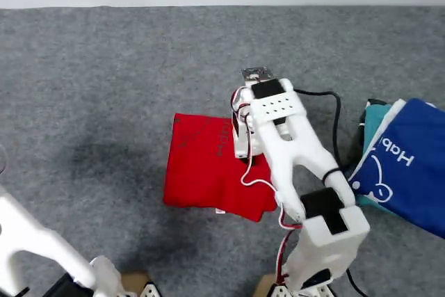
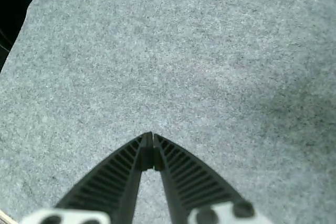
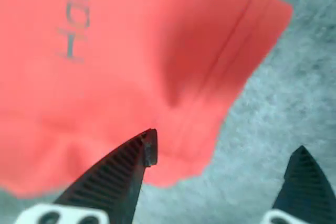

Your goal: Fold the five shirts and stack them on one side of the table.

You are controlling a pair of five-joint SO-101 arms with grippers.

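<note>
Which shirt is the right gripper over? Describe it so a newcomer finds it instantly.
On the grey felt table, look near the middle, under the white right arm. The red shirt lies there as a rough rectangle, the open right gripper at its edge. It is the only red one; the other shirts, blue and teal, are piled at the table's right side.

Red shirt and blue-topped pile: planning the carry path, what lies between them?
In the high view, the right arm and its black cable stand between the red shirt and the pile, over grey mat.
</note>
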